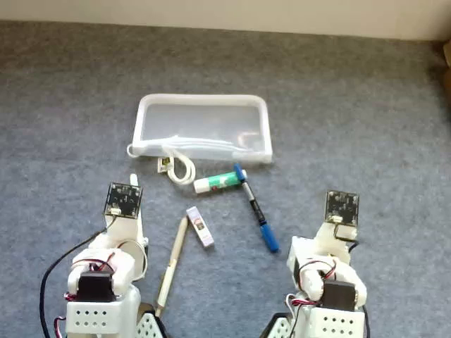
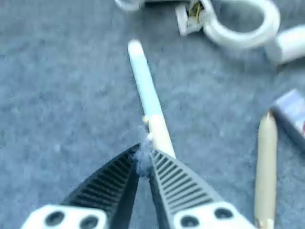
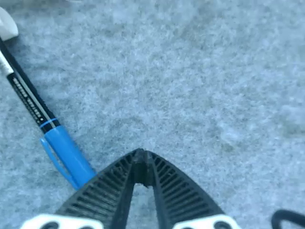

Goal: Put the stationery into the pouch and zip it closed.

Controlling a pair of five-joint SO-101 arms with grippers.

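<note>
A clear plastic pouch (image 1: 203, 127) lies at the back centre, its white pull cord (image 1: 183, 169) looped in front of it. In front lie a white and green glue stick (image 1: 220, 182), a black and blue pen (image 1: 255, 209), a small white box (image 1: 200, 227) and a beige pen (image 1: 173, 266). A pale blue and cream stick (image 2: 147, 95) lies on the carpet, one end right at the tips of my left gripper (image 2: 144, 160), which is shut. My right gripper (image 3: 141, 164) is shut too, low over the carpet beside the pen's blue cap (image 3: 66, 155).
Grey carpet (image 1: 366, 105) covers the whole table. The pull cord (image 2: 240, 28) and a small tag (image 2: 190, 16) lie beyond the left gripper, with the beige pen (image 2: 266, 171) to one side. Bare carpet stretches to both sides of the pouch.
</note>
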